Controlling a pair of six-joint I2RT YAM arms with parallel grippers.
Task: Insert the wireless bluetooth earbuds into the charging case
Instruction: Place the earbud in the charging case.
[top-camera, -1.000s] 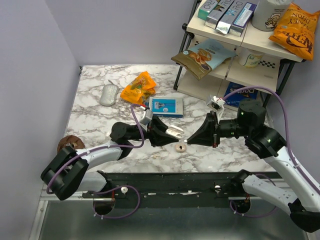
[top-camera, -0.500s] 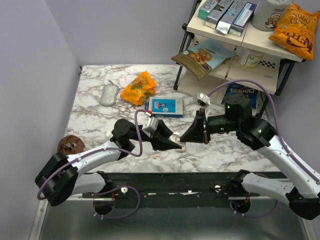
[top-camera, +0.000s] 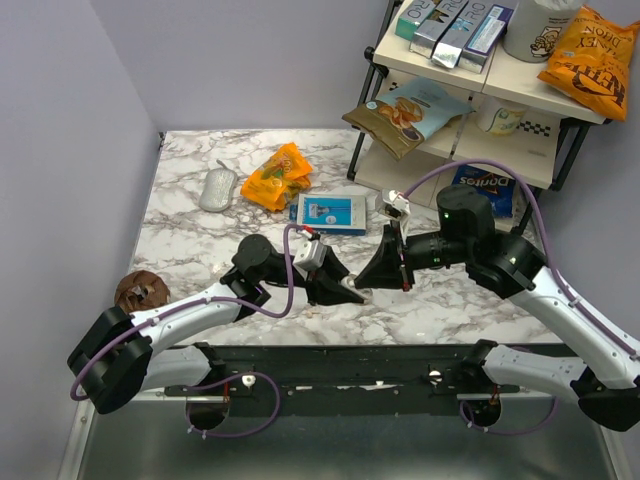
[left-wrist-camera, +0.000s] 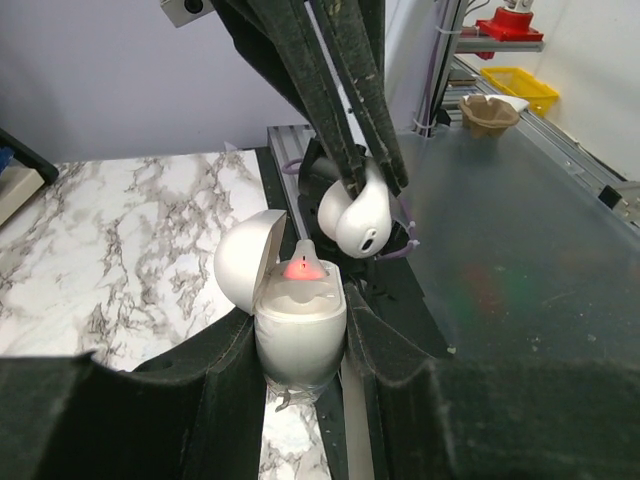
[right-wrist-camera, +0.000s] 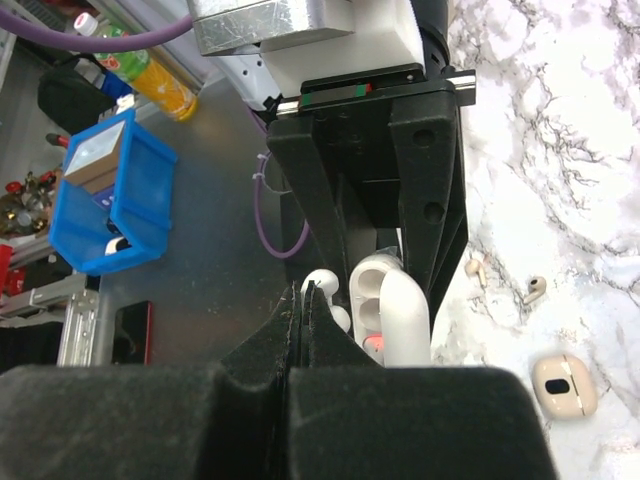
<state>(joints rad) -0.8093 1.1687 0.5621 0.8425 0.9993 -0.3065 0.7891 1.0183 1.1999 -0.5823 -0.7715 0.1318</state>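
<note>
Standing glossy white, lid hinged open to the left and a red light glowing inside, the charging case sits mid-frame, clamped by the left claw. Just above and right of its mouth, the right claw pinches a pale earbud. Loose earbuds lie on the bench in the right wrist view. Both arms reach inward and meet at centre, with bare marble to the left.

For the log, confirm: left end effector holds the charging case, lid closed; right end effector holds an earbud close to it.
Not closed: the left wrist view shows the charging case with its lid open. The left end effector holds it; the right end effector holds the earbud close by.
</note>
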